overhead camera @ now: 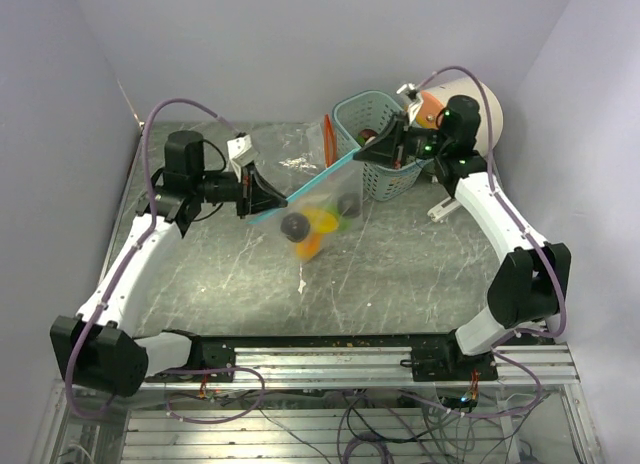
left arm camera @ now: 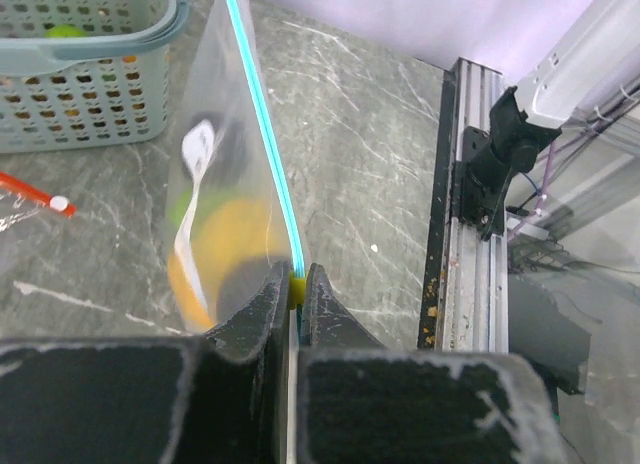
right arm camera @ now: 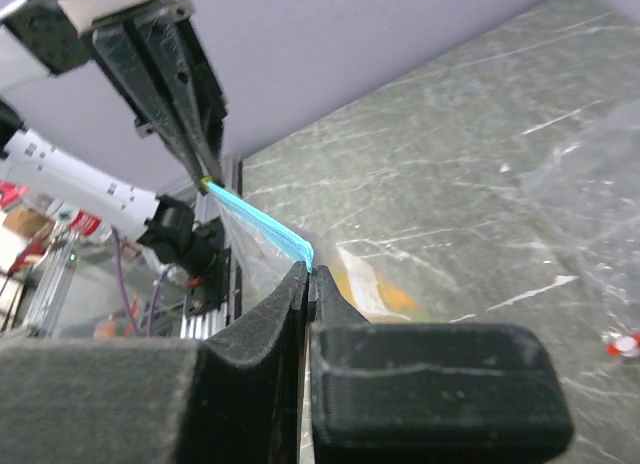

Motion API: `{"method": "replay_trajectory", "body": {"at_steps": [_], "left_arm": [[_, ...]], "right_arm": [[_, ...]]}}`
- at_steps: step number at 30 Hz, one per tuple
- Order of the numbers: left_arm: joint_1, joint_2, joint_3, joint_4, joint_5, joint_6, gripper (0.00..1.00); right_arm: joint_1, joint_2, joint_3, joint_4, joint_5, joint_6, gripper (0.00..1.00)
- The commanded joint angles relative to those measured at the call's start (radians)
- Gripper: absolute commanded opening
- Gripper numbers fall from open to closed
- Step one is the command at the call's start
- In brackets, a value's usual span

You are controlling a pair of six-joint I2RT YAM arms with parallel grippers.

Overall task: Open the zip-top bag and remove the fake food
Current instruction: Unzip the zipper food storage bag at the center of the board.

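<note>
Teal basket (overhead camera: 400,184), cream cylinder (overhead camera: 486,98)

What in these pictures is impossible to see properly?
- Fake food: too small in the top view, and blurred through the zip-top bag in the left wrist view; the pieces cannot be counted.
- Whether the bag is zipped or open: both wrist views see its top edge-on.
- Basket contents: the right gripper mostly covers them in the top view, and the left wrist view cuts the basket at its upper edge.

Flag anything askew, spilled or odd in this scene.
The zip-top bag hangs slanted in mid-air, pulled taut between the left gripper and the right gripper, its teal seal seemingly unopened and the fake food slumped in the low middle. A small pale scrap lies on the table beneath. Nothing looks spilled.
</note>
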Motion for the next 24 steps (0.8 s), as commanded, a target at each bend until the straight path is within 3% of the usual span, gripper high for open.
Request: {"method": "replay_trajectory", "body": {"at_steps": [1, 11, 16, 19, 22, 24], "left_arm": [[0.057, -0.096, -0.074, 0.050, -0.014, -0.109, 0.07], [0.094, -0.117, -0.087, 0.047, -0.070, -0.112, 0.07], [0.095, -0.089, -0.080, 0.067, -0.068, -0.130, 0.07], [0.095, -0.068, -0.074, 0.080, -0.062, -0.139, 0.07], [0.095, -0.053, -0.071, 0.081, -0.068, -0.138, 0.07], [0.095, -0.049, -0.070, 0.083, -0.071, -0.139, 0.07]], "right_arm": [[-0.112, -0.017, 0.001, 0.253, 0.041, 0.161, 0.00], [-0.249, 0.012, 0.018, 0.437, 0.020, 0.327, 0.00], [-0.214, 0.028, -0.002, 0.562, -0.003, 0.441, 0.00], [-0.145, 0.009, -0.003, 0.439, 0.062, 0.335, 0.00], [-0.054, -0.001, 0.016, 0.188, 0.205, 0.142, 0.36], [0.007, 0.000, -0.003, 0.150, 0.293, 0.119, 0.54]]}}
